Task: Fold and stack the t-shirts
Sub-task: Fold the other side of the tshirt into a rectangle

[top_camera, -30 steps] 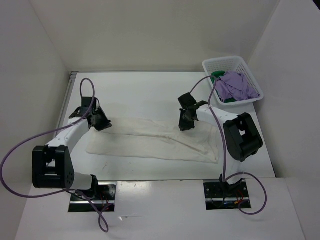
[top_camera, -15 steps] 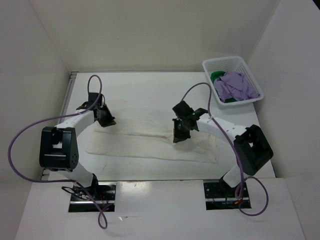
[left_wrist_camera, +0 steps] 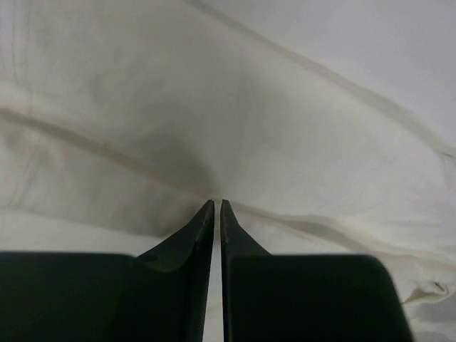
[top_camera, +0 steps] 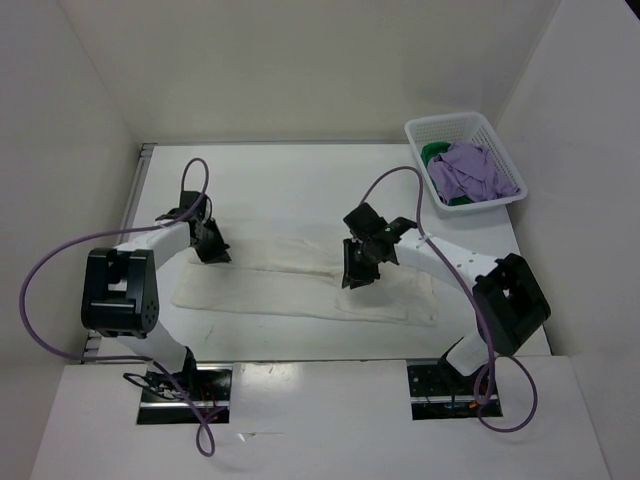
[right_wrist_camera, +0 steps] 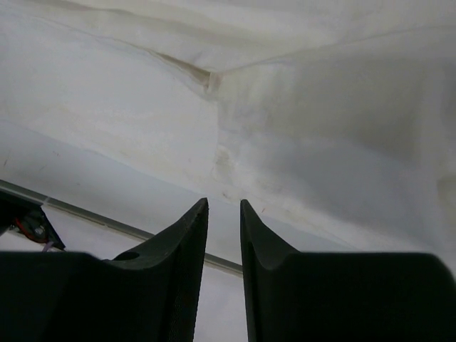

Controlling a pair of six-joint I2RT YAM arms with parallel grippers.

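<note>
- A white table (top_camera: 300,190) sits inside plain white walls, with a white basket (top_camera: 418,130) in the far right corner.
- The white shirt (top_camera: 270,295) lies on the table as one long flat strip. The purple shirt (top_camera: 475,172) and green shirt (top_camera: 436,152) are bunched up in the basket.
- The left gripper (top_camera: 212,248) is at the left end of the strip. Its fingers are pressed together. I think they are shut on nothing, just above the cloth.
- The right gripper (top_camera: 357,270) is low over the middle of the strip. Its fingers are a little apart, with nothing between them.
- If the left side pulls alone, the strip could drag crooked or bunch up.
- A thin pinch could slip out, and the fold would flop open.
- If the right fingers push down on the cloth, they could wrinkle it.
</note>
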